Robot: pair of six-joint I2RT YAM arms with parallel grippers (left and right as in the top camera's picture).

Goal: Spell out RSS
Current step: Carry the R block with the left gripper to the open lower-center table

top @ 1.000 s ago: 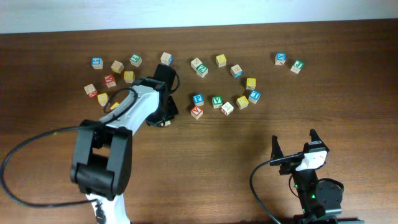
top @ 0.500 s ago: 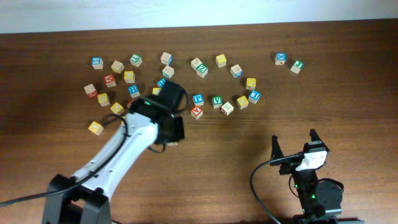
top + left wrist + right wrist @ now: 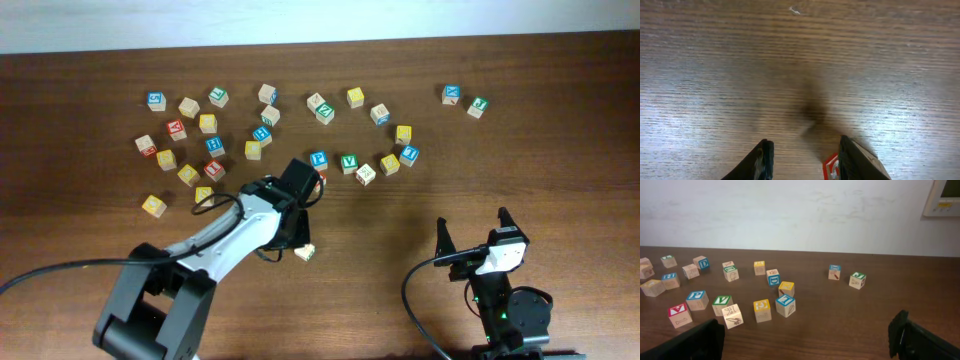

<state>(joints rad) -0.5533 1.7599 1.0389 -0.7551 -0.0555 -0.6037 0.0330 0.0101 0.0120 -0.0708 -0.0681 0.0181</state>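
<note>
Left wrist view shows the left gripper (image 3: pixel 805 161) low over the bench (image 3: pixel 800 60) with its fingers apart. A pale cube (image 3: pixel 831 167) with a red-framed side sits against the right finger, and there is a clear gap to the other finger. From overhead, this cube lies near the middle of the bench, nearer the front edge than the scattered cubes (image 3: pixel 348 161). I cannot read its letter. The yellow-faced cubes (image 3: pixel 389 163) lie among those toward the far edge. The right gripper (image 3: pixel 807 339) is wide open near the front right corner.

read: V on green cube (image 3: pixel 721 304) | P on blue cube (image 3: pixel 697 299)
</note>
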